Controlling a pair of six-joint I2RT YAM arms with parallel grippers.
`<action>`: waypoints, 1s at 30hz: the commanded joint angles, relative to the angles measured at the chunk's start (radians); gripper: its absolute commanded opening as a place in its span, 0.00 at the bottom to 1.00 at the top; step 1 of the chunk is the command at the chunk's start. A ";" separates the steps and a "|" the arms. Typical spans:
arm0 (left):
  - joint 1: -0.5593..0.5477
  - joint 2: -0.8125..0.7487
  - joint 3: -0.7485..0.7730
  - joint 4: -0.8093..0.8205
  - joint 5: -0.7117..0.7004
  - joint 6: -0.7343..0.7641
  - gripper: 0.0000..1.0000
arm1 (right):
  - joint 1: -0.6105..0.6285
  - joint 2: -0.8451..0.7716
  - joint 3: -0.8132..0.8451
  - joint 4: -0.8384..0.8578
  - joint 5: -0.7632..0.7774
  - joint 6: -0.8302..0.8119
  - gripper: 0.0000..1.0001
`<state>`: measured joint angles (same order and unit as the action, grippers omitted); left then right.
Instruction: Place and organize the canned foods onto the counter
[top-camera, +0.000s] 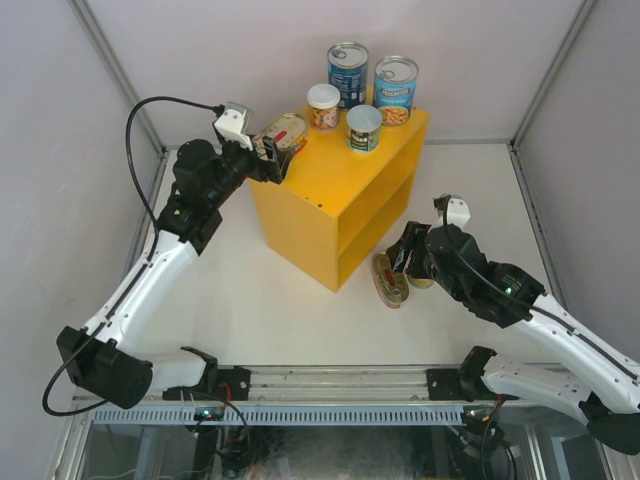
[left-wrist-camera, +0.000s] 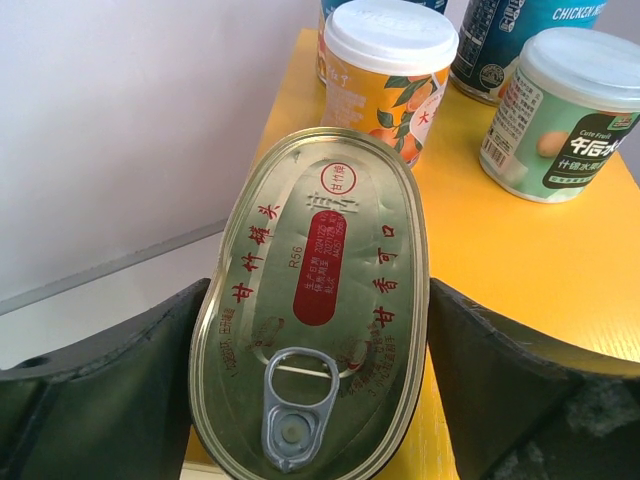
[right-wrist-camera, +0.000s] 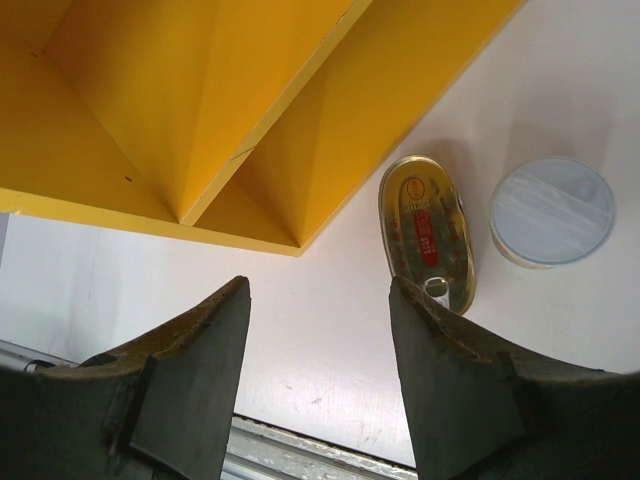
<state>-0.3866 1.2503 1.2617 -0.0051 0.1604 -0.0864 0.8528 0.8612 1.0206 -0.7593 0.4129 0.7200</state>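
Note:
A flat oval tin (left-wrist-camera: 320, 300) with a pull ring lies between my left gripper's (left-wrist-camera: 318, 290) fingers, which press on its two long sides. It sits over the left corner of the yellow counter's (top-camera: 330, 190) top, partly past the edge (top-camera: 285, 132). Behind it on the top stand two small pale-lidded cans (top-camera: 323, 105) (top-camera: 364, 127) and two tall blue cans (top-camera: 348, 70) (top-camera: 396, 88). My right gripper (right-wrist-camera: 318, 285) is open and empty, high over the table by the counter's right side. A second oval tin (right-wrist-camera: 425, 230) and a small pale-lidded can (right-wrist-camera: 552, 212) lie just beyond it.
The counter's open shelf (right-wrist-camera: 200, 100) faces my right gripper. White walls enclose the table on the left, back and right. A metal rail (top-camera: 330, 385) runs along the near edge.

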 joint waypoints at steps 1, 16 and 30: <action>-0.011 -0.004 0.007 0.033 -0.013 -0.006 0.89 | 0.008 -0.004 0.039 0.023 0.015 0.009 0.58; -0.019 -0.039 0.007 0.049 -0.032 -0.004 0.97 | 0.008 0.004 0.038 0.005 0.025 -0.005 0.58; -0.029 -0.119 0.014 0.032 -0.069 -0.029 0.98 | -0.008 0.013 -0.016 -0.011 0.005 -0.004 0.61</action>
<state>-0.4057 1.1873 1.2613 -0.0025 0.1101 -0.0902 0.8528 0.8734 1.0195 -0.7883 0.4240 0.7181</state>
